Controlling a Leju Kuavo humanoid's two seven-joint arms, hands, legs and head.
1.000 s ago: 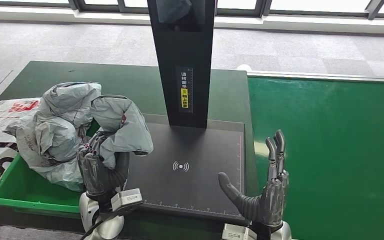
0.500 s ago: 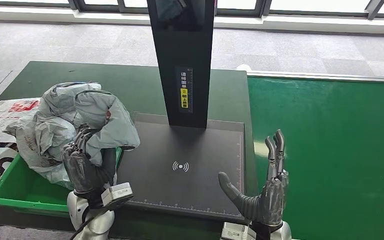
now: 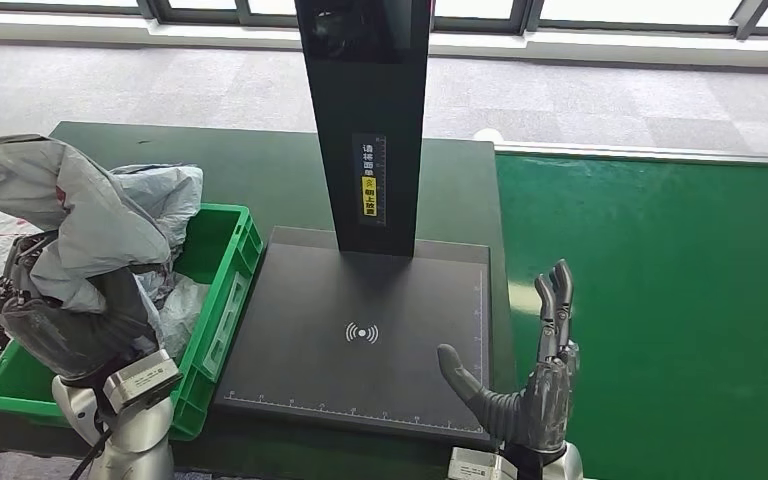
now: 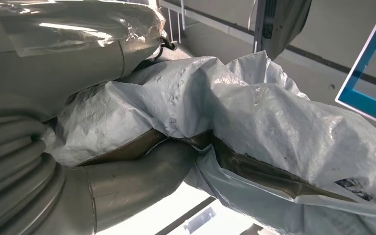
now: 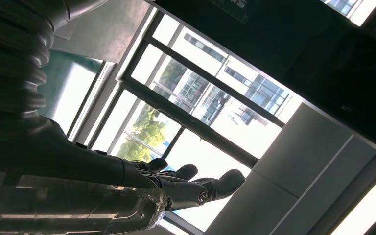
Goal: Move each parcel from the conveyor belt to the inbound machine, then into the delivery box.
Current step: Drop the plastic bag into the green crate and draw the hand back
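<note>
The robot's left hand (image 3: 60, 325) clutches a grey parcel (image 3: 55, 215) above the green box (image 3: 215, 300), at nine o'clock from the scanner (image 3: 360, 335); the right hand (image 3: 525, 385) stands empty, fingers apart.

The robot's left hand (image 3: 65, 330) is dark grey and looks like soft rubber. Under it, at the lower left of the frame, sits a small grey box with a silver side, then a round shiny silver arm with a thin black cable beside it. The right hand (image 3: 528, 385), at the bottom right, is dark grey too, with long jointed fingers (image 3: 556, 300) and a thick thumb. In the wrist views each hand has a grey ribbed cover, partly wrapped in clear shiny tape.
</note>
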